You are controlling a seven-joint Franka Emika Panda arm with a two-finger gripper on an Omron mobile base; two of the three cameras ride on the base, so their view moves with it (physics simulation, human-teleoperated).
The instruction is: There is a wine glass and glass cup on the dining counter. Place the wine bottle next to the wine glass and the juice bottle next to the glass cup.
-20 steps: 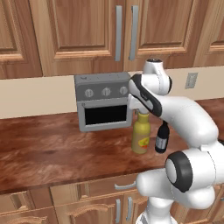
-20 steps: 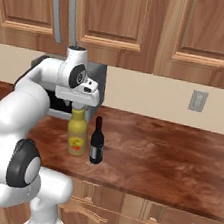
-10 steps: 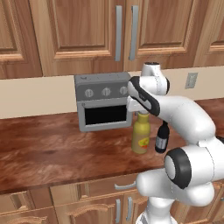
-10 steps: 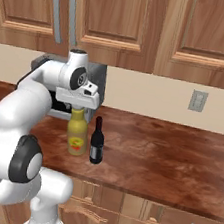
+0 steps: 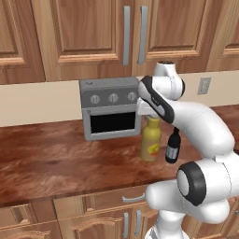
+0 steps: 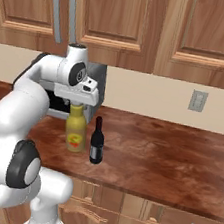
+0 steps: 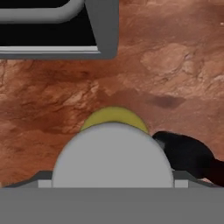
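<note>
The gripper (image 6: 78, 102) is hanging right over the juice bottle (image 6: 74, 133), around its cap; it is already gripping. It should go on lifting, keeping clear of the wine bottle (image 6: 97, 141) just beside. The wine bottle is standing on a wood counter (image 6: 168, 157), the juice bottle just off it, before a toaster oven (image 5: 111, 108), under cabinets (image 5: 93, 32).
</note>
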